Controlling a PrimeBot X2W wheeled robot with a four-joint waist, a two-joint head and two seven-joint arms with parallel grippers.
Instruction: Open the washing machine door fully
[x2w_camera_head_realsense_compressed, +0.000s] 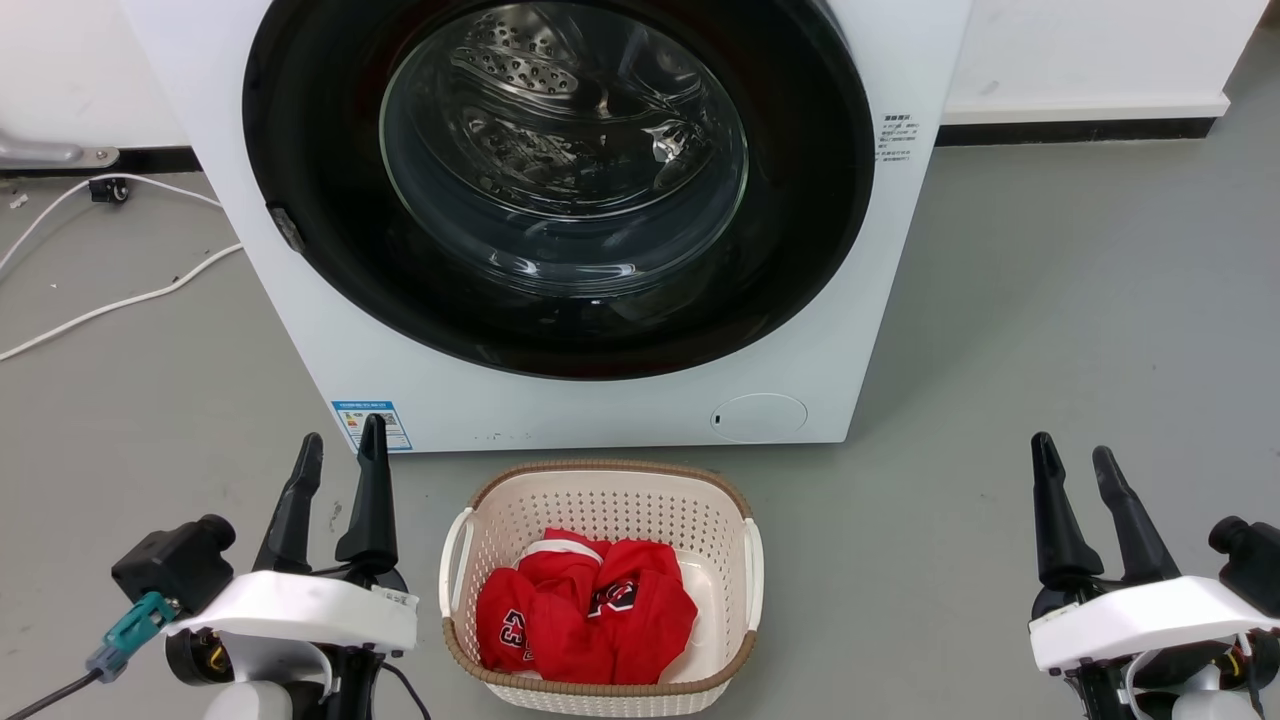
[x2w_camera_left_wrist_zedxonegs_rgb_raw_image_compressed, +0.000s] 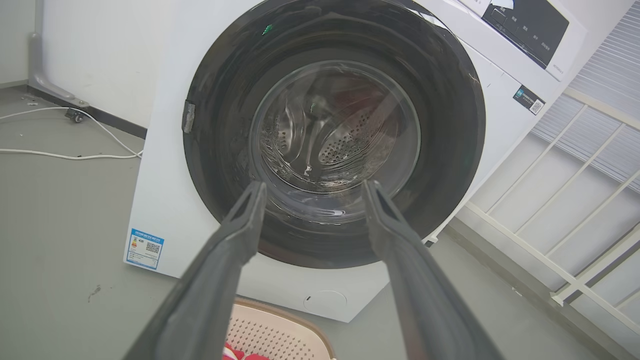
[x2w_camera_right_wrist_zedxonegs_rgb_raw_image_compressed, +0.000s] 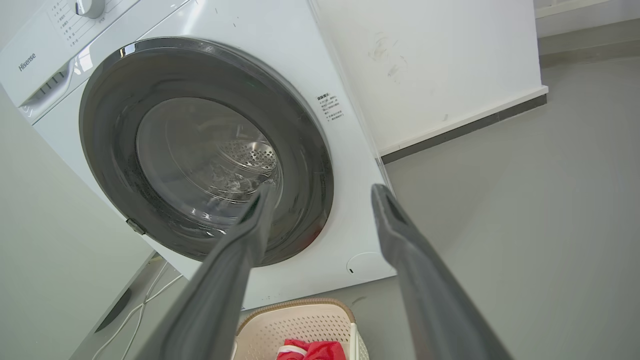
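Grey floor (x2w_camera_head_realsense_compressed: 1050, 330), door (x2w_camera_head_realsense_compressed: 810, 200) beyond left claw (x2w_camera_head_realsense_compressed: 343, 432)

A laundry corner: washing machine (x2w_camera_head_realsense_compressed: 600, 415), clothes basket (x2w_camera_head_realsense_compressed: 742, 500).

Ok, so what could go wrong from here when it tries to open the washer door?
1. The washing machine door is shut and glossy; the one grip in sight is a small grey tab on its left edge, so the left end effector might slip.
2. The laundry basket sits right in front, so a lowered arm could knock it.
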